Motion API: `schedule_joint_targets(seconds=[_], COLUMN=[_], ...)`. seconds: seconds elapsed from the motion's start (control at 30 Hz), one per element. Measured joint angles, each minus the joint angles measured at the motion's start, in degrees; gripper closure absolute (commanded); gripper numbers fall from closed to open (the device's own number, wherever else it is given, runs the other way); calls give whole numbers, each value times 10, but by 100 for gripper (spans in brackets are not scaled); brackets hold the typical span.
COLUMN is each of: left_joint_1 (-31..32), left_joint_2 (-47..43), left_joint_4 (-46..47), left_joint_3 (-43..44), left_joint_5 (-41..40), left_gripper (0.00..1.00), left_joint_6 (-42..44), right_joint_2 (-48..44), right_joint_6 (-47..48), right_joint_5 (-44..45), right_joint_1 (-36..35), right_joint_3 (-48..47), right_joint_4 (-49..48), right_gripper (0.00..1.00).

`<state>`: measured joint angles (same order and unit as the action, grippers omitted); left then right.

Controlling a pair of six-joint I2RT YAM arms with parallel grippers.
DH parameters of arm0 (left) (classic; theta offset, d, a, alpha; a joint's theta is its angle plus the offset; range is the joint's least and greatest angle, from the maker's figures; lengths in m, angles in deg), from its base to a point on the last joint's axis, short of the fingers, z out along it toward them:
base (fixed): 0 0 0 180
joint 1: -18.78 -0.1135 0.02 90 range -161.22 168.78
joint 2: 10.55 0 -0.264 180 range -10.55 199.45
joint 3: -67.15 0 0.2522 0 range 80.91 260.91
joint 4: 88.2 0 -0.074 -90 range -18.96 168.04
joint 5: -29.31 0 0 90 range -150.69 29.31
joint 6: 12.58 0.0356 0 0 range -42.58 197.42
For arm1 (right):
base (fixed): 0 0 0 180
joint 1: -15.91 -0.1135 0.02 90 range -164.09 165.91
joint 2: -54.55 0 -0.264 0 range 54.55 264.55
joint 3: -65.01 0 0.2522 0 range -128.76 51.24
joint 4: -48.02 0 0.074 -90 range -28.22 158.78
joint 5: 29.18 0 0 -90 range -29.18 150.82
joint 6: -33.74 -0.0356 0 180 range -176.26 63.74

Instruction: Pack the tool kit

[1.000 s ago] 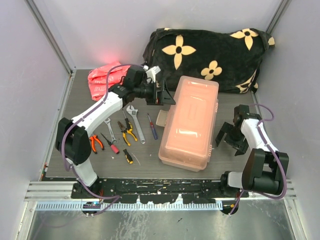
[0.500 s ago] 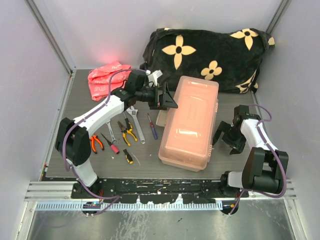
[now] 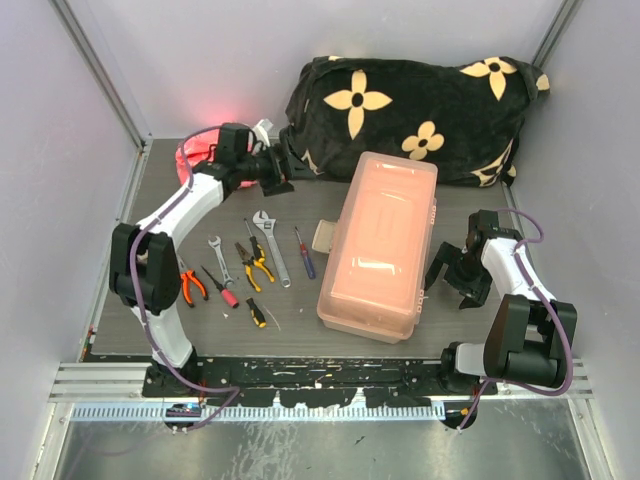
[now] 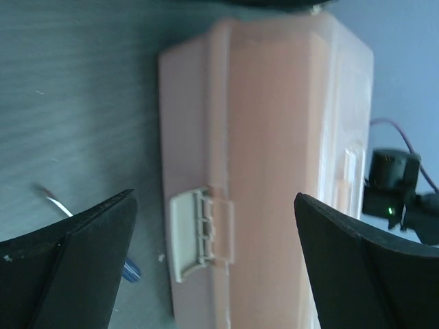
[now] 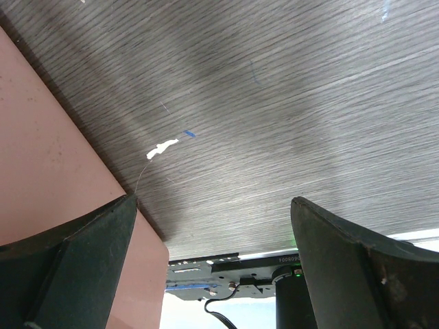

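One closed toolbox [image 3: 380,240] is set mid-table [image 3: 150,225]. Left of it are laid two wrenches [image 3: 271,240], two pliers [image 3: 258,263] and four screwdrivers [image 3: 304,253]. Left gripper [image 3: 283,172] and right gripper [image 3: 452,283] are both held wide apart and empty, the right just beside the toolbox.

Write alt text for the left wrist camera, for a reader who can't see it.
A closed salmon-pink toolbox lies on a grey wood-grain table, its pale latch toward the camera. The open left gripper frames it, black fingers in both lower corners.
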<state>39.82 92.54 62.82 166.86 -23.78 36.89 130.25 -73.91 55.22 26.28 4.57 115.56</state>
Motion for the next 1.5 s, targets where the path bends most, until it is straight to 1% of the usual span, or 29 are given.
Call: schedule_joint_targets(seconds=[0.1,0.17,0.43,0.53,0.9,1.03,1.23,1.33,1.43,1.5], left_joint_1=[-30,-27,49,69,83,94,120,138,161,169], left_joint_2=[25,40,104,112,110,96,50,30,21,18], left_joint_4=[-1,-4,-36,-48,-54,-54,-48,-43,-42,-42], left_joint_3=[20,29,60,70,77,76,75,75,74,72], left_joint_5=[-17,-24,-34,-42,-41,-41,-38,-18,2,-2], left_gripper=[2,2,2,2,2,2,2,2,2,2], left_joint_6=[-1,5,42,55,66,66,64,62,57,59], right_joint_2=[0,0,0,0,1,1,1,1,1,0], right_joint_6=[0,0,4,8,11,13,21,19,17,17], right_joint_5=[0,0,-1,1,0,1,4,2,-4,-1], right_joint_1=[0,0,0,0,3,4,6,7,6,7], right_joint_3=[0,0,0,0,0,0,0,0,0,0], right_joint_4=[0,0,0,1,2,3,12,14,10,11], right_gripper=[0,0,0,0,0,0,0,0,0,0])
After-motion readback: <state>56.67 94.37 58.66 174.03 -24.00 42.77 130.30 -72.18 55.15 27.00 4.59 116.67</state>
